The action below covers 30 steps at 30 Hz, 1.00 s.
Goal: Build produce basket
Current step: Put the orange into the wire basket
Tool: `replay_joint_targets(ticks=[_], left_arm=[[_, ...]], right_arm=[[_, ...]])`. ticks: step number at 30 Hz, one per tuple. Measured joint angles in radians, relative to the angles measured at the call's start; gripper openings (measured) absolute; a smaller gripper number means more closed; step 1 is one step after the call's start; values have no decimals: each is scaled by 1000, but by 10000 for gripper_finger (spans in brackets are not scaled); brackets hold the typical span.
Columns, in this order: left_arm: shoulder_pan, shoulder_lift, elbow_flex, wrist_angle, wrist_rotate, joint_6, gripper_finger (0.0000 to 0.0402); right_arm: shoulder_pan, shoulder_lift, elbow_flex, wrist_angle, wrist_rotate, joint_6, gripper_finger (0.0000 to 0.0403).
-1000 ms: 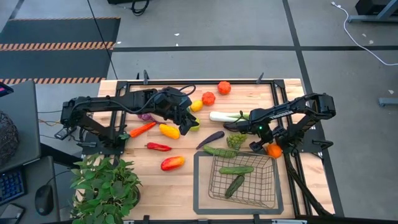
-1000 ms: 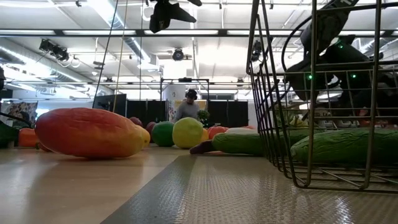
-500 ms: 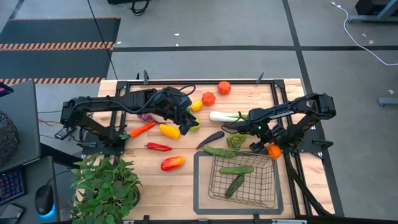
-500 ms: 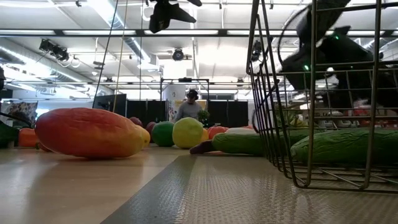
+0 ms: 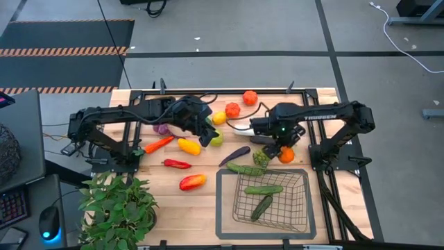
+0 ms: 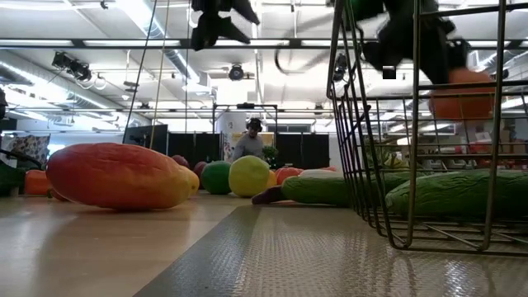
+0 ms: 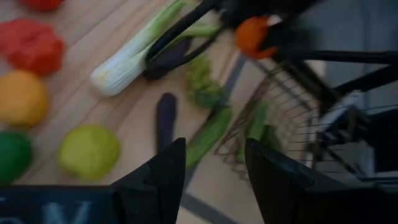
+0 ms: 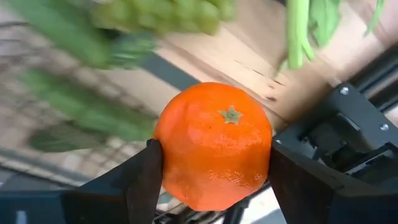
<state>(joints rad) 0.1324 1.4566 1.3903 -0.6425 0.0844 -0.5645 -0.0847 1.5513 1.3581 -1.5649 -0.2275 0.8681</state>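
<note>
High view: the right claw (image 5: 285, 153) holds a round orange above the tabletop (image 5: 208, 201), just beyond the far edge of the basket (image 5: 267, 200). The basket is a dark wire-mesh rectangle on a wide flat dark frame at the near right of the tabletop, and two green cucumbers (image 5: 263, 198) lie inside it. Another cucumber (image 5: 244, 169) and an eggplant (image 5: 234, 155) lie just left of its far corner. The left claw (image 5: 206, 137) hangs over a lime (image 5: 216, 139) beside a yellow pepper (image 5: 188, 146).

Low view: the orange hangs high behind the basket's wires (image 6: 351, 124), well above a cucumber (image 6: 462, 194) lying inside. A red-and-yellow pepper (image 6: 120, 175) lies on the tabletop at left.

Left wrist view: the left claw (image 7: 211, 168) is spread, with nothing between its fingers (image 7: 163, 177). A leek (image 7: 134, 56) and the eggplant (image 7: 165, 115) lie on the tabletop beyond it.

Right wrist view: the right claw (image 8: 214, 180) pinches the orange (image 8: 214, 144), glossy with a small green star-shaped stem, between both fingers (image 8: 140, 180).
</note>
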Motion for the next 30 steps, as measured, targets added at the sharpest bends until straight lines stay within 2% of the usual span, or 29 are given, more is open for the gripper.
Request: replay_joint_targets(ticks=[5,8,14,19,24,27,30], left_arm=[[4,2,0,-47,-20,-5,172],[4,2,0,-49,-44,-30,172],[1,11,0,-44,-140,-82,172],[-16,48,2,-22,-153,-90,172],[-68,134,0,-58,-143,103,172],[-100,190,-1,-75,-93,227,172],[-132,229,-1,-66,-38,319,172]], right_arm=[[61,0,212,-6,-5,55,265],[128,-2,294,5,-8,97,266],[286,-1,306,28,0,156,265],[413,0,274,52,29,206,269],[517,0,267,52,111,268,276],[570,0,267,68,155,292,286],[615,0,267,86,156,342,304]])
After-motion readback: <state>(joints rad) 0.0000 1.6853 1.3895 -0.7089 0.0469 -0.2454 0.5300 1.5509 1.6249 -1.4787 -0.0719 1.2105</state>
